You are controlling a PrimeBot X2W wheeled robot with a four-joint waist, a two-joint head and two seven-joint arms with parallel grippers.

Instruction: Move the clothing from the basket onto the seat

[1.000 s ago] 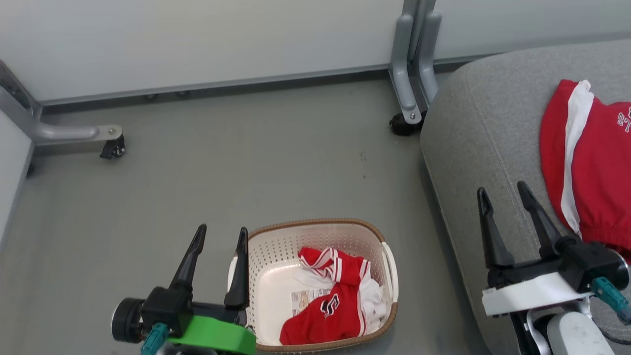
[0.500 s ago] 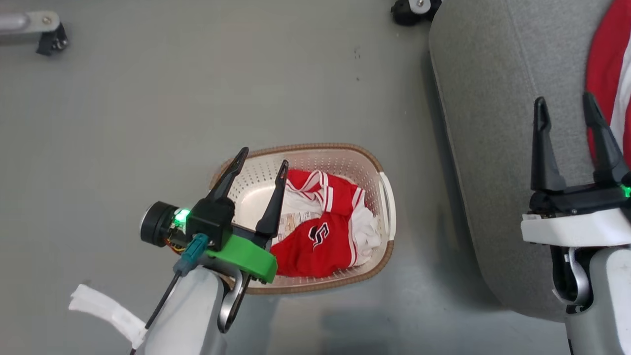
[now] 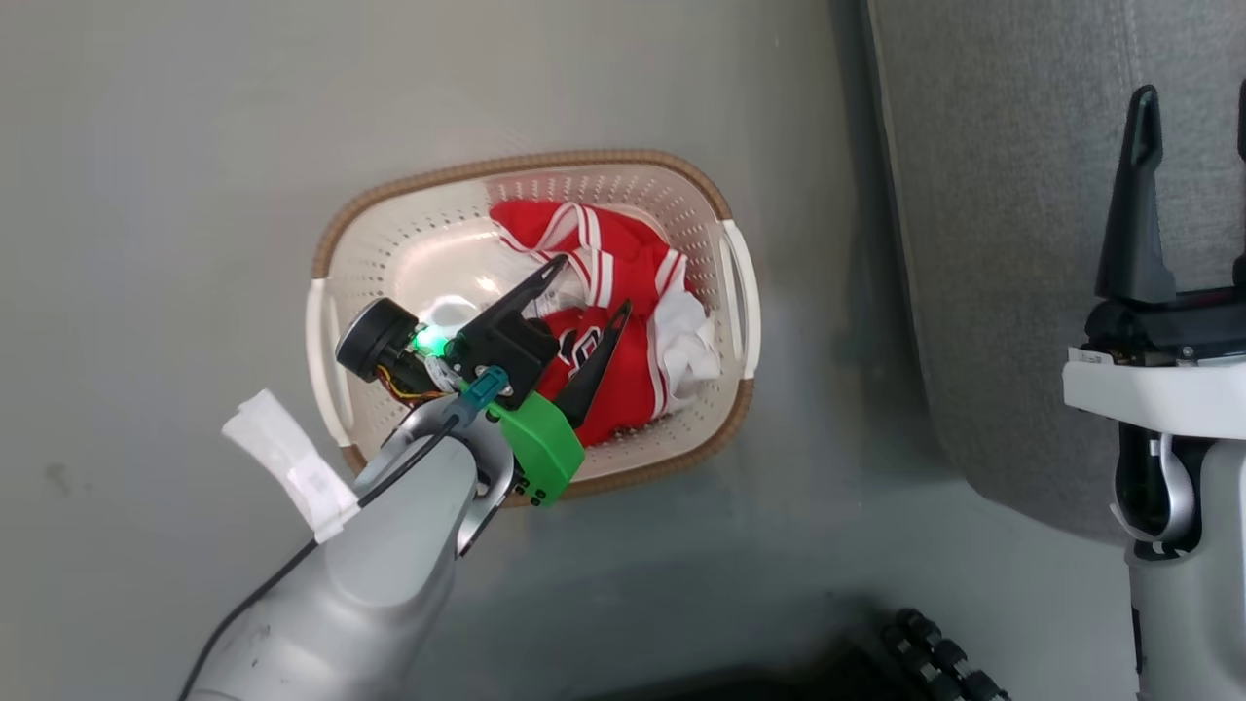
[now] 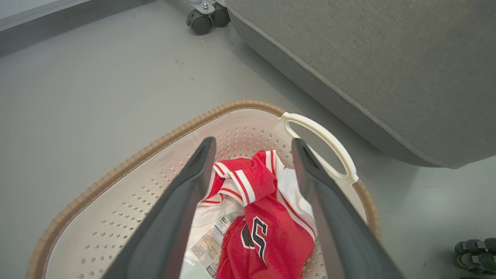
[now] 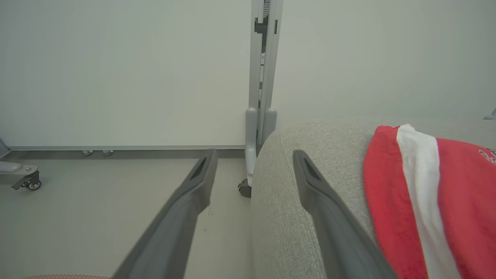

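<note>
While the left gripper (image 3: 593, 284) hangs over the basket (image 3: 438, 180) with its two dark fingers spread apart and nothing between them, I see its tips at the centre of the head view, aimed at the red clothing (image 3: 628, 258) bunched in the basket's right half. From the left wrist view that heap sits between the two fingers, low in the frame. It is red with white stripes and a black and white letter, and it partly covers a paper label (image 4: 211, 242) on the basket bottom. I cannot tell whether the tips touch the fabric. The basket stands on the grey floor (image 3: 146, 195), just beside the seat (image 3: 1003, 243), which runs down the right side of the head view. The right gripper (image 3: 1195, 92) stands at the right edge of that view over the seat, fingers likewise apart and empty. In the right wrist view a second red garment (image 5: 457, 201) with a wide white stripe lies on the seat at the right of the frame.
</note>
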